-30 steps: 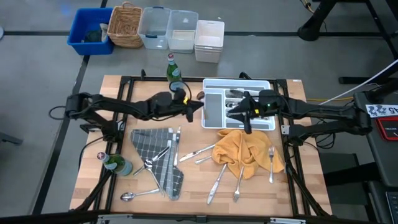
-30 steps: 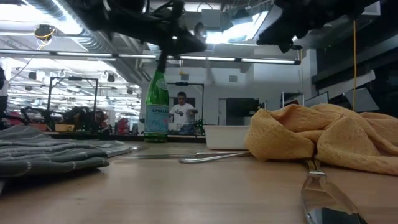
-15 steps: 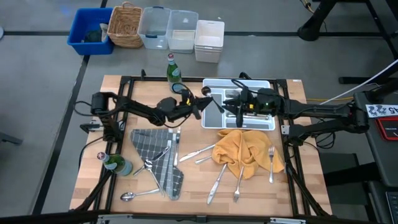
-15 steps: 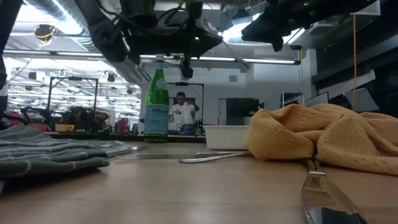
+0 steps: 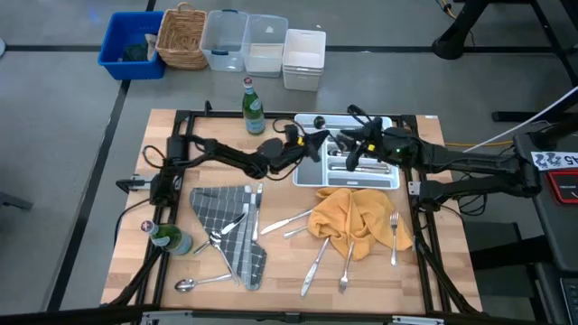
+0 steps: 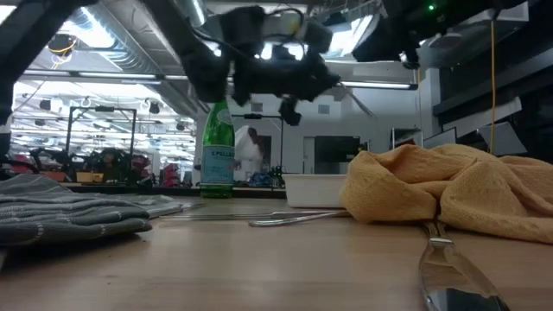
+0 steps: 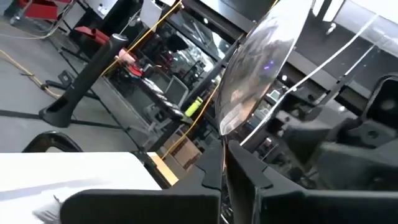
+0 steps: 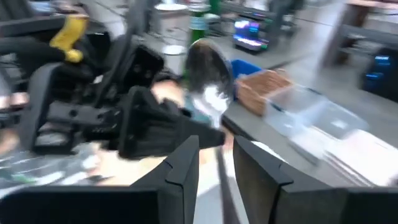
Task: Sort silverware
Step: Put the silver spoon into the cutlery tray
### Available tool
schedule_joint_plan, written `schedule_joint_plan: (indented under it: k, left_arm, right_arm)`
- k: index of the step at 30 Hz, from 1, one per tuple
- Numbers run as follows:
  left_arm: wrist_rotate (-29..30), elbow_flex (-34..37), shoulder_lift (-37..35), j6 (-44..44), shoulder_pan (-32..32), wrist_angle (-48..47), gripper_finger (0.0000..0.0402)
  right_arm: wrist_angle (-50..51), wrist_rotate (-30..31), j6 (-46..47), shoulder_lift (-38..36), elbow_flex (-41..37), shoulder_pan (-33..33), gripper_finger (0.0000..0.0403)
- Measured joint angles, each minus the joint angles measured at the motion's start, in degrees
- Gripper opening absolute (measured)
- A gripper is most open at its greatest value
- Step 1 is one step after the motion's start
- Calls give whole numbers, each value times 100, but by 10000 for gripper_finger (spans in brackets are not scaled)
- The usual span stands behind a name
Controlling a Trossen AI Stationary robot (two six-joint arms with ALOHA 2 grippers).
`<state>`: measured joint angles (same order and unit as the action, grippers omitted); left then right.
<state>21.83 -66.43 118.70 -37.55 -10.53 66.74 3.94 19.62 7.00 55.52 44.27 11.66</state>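
**Left claw** (image 7: pixel 225 152): closed tight on the handle of one spoon (image 7: pixel 255 68), whose bowl stands up clear of the fingertips. In the high view it hangs above the far left corner of the white tray (image 5: pixel 390 122).

**Right claw** (image 8: pixel 216 146): also above the tray, just beside the left claw. Whether it grips anything cannot be told.

**Tray contents:** several pieces of silverware (image 5: pixel 361 162) lie in the compartments on the right arm's side. The long compartment on the left arm's side looks bare.

**Unsorted stock on the worktop** (image 5: pixel 280 271):
- fork (image 5: pixel 394 236) at the edge of the yellow cloth (image 5: pixel 352 217), with more pieces sticking out from under that cloth's near and left edges
- a few pieces on the grey checked cloth (image 5: pixel 230 226)
- one spoon lying alone (image 5: pixel 185 285) at the near left corner

**Other items:**
- green bottle (image 5: pixel 252 99) at the far edge, close by the left arm
- second bottle (image 5: pixel 172 239) near the left edge

**Hazards, as judged:**
- The spoon is pinched only on its slim handle, so it may swivel or slip and drop into the wrong compartment, or onto the tray rim.
- The two claws share tight air over the tray, and a careless move by either risks a knock.
- A swing of the left arm could topple the far bottle.
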Motion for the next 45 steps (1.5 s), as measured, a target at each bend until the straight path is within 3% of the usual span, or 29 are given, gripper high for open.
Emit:
schedule_joint_plan:
  k: [11,16,22,28,34,38,45]
  left_arm:
    - [-7,-1783,1386,-150,-166,-865,1]
    - [-16,-2445,1891,-147,-164,-1351,1]
    - [-20,-2671,2069,-148,-162,-1567,1]
    - [-14,-2671,2071,-248,-181,-1445,1]
    - [-15,-2671,2071,-635,-181,-1477,1]
    - [-16,-2671,2071,-911,-181,-1469,1]
    - [-123,-2671,2071,-1270,-159,-1359,1]
  right_arm:
    - [1744,1452,192,-727,2,0,101]
    - [2840,1583,772,-726,0,0,101]
    - [3824,1596,1081,-633,-52,4,101]
    - [3354,1465,905,-585,-565,266,101]
    - [2129,565,138,-574,-1119,802,101]
    - [1530,317,-62,-572,-1299,1113,101]
    - [1227,-495,-333,-569,-1405,1616,101]
